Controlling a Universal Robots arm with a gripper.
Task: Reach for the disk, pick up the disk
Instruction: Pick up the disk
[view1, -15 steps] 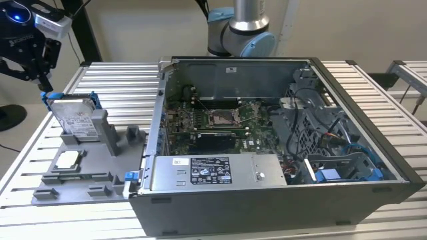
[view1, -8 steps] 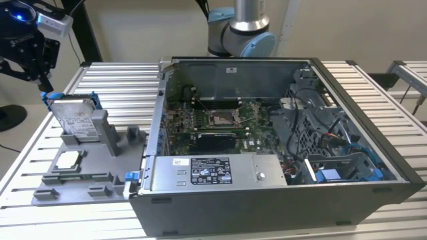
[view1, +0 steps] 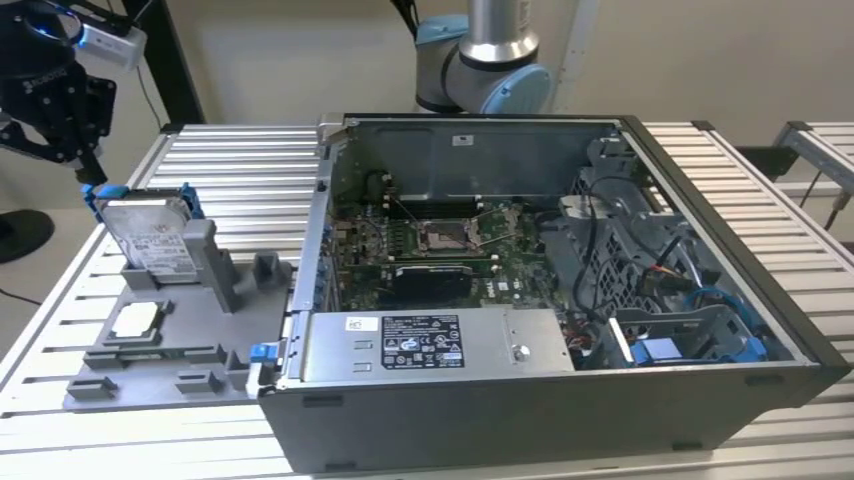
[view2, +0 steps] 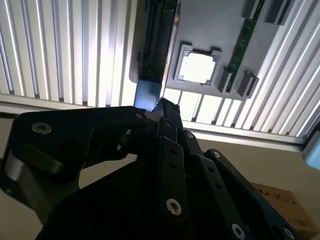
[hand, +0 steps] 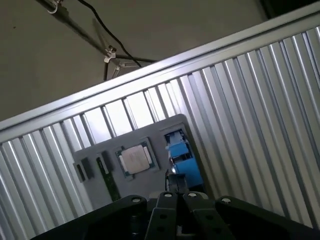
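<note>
The disk is a silver drive with a white label and a blue bracket, standing on edge in a grey fixture at the exterior view's left. My black gripper comes down from above onto the upper corner of the bracket. In the second wrist view the gripper closes to a point on the blue edge of the disk. The first wrist view shows the gripper meeting the blue bracket of the disk. The disk still sits in its slot.
A small square processor chip lies in the fixture below the disk, with a green memory stick beside it. An open computer case stands at the exterior view's right. The table is ribbed metal. A cardboard box sits on the floor.
</note>
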